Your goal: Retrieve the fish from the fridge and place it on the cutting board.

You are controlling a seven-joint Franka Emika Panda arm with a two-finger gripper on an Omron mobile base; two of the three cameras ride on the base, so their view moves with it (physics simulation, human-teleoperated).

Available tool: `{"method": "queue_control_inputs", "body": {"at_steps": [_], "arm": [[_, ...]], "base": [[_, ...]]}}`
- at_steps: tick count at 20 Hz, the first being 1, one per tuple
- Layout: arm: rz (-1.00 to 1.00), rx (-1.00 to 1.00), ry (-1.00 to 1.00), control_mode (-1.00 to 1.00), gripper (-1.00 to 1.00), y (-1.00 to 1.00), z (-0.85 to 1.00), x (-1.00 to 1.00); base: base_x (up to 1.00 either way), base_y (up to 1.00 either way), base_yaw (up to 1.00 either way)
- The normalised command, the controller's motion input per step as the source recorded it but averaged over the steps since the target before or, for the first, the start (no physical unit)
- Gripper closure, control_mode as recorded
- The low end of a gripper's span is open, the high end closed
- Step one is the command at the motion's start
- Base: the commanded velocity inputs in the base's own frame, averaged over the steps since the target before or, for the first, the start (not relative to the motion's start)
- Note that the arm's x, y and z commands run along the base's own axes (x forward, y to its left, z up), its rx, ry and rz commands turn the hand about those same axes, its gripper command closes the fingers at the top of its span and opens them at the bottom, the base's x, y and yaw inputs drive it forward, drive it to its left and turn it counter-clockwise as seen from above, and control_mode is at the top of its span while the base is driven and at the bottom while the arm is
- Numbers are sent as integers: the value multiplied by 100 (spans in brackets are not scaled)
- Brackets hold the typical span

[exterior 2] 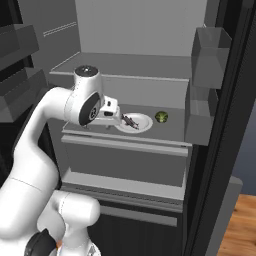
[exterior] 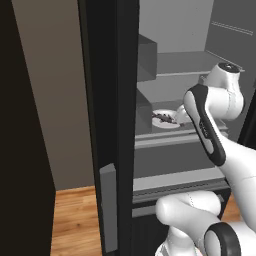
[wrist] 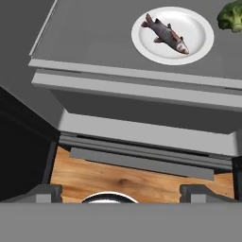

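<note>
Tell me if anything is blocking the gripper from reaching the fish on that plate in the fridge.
Nothing visible does. The fish lies uncovered on a white plate on the fridge shelf, with the open gripper in front of the shelf. The broccoli sits off to one side, clear of the plate.

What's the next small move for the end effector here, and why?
Probably ease the end effector forward over the shelf toward the fish. Its fingers stand open with nothing between them, and the fish lies untouched on the white plate inside the fridge, ahead of the fingertips. The broccoli sits beside the plate, so aim at the fish.
</note>
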Motion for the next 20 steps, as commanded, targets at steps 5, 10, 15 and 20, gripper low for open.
{"method": "queue_control_inputs", "body": {"at_steps": [5,10,15,20], "arm": [[4,0,-4,-100,-100,-37,-23,0],[6,-2,-4,-100,-100,-39,-25,7],[8,-1,-2,-100,-100,-20,-20,15],[10,0,0,-100,-100,0,-5,37]], "base": [[0,0,0],[0,0,0],[0,0,0],[0,0,0]]}}
